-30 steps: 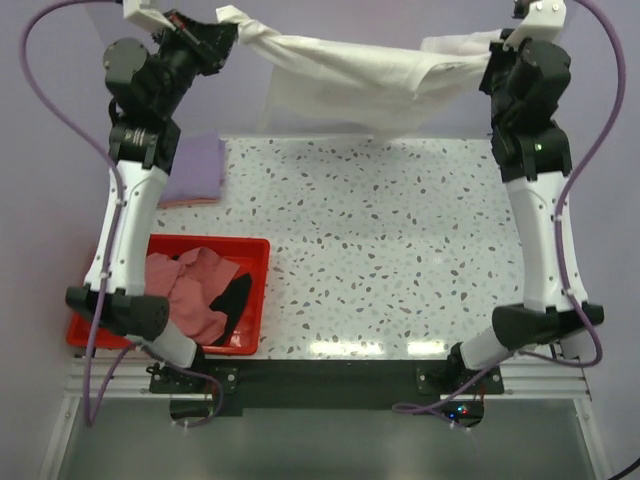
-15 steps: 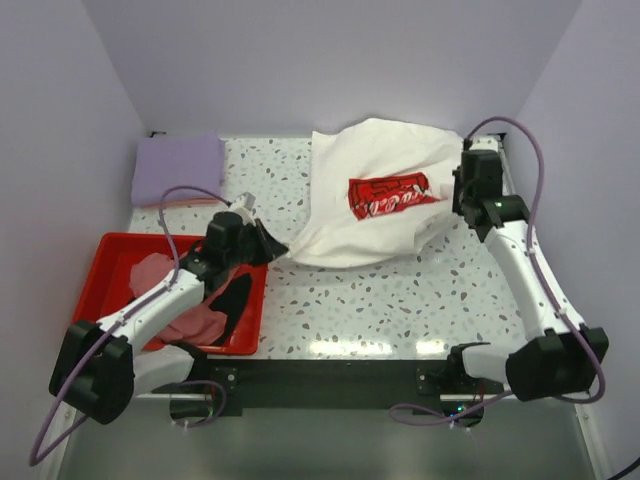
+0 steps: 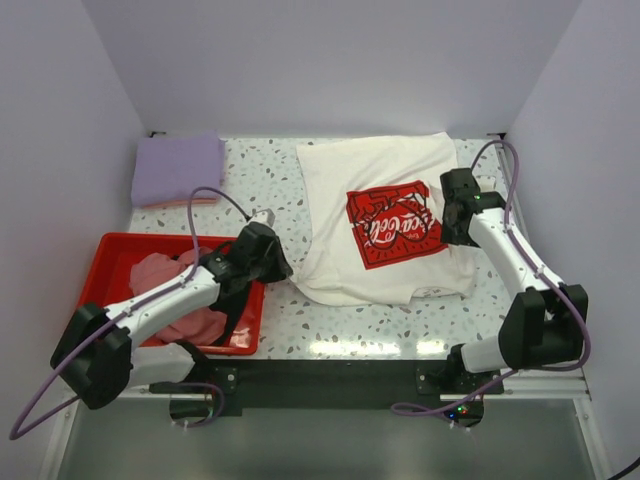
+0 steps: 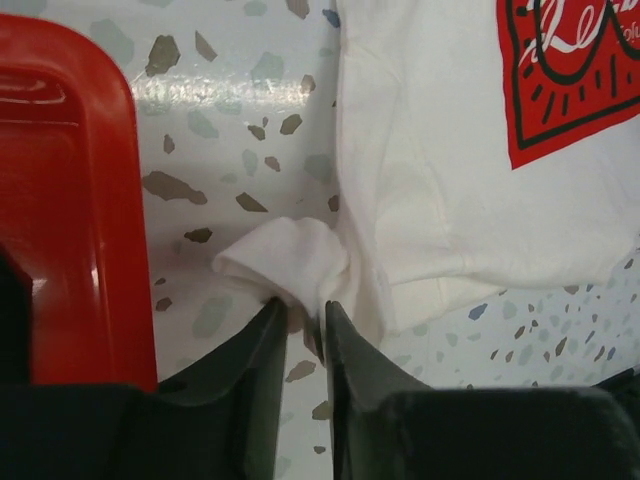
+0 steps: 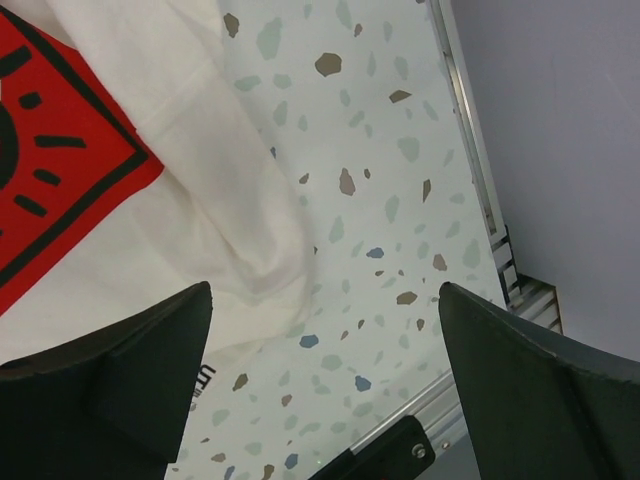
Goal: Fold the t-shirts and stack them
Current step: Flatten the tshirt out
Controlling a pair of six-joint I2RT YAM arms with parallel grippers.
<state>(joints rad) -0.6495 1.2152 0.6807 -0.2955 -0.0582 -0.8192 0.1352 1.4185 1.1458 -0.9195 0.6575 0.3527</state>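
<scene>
Left gripper [image 4: 303,308]: the jaws stand only a narrow slit apart, low over the table. I cannot tell whether they pinch anything.
At its tips: a bunched sleeve of the cream-white cotton t-shirt [image 4: 430,150] lies right against the fingertips.
Ahead and to its right: the body of that shirt lies spread flat, front up, with its red rectangular chest print [image 3: 393,222] showing.
To its left: the rim of the red plastic tray [image 4: 70,200] sits just beside the finger.
In the tray: a crumpled pink cloth tee [image 3: 160,275] and a black one [image 3: 235,300] lie heaped together beneath the left arm.
Far beyond the tray: a folded lavender t-shirt [image 3: 178,168] rests at the back corner.
Right gripper [image 5: 325,290]: it is spread wide and holds nothing.
Below it: the cream shirt's rumpled edge lies near the left finger, with bare table under the rest of the gap.
To its right: the metal edge rail of the white speckled table [image 3: 330,320] runs along the wall.
</scene>
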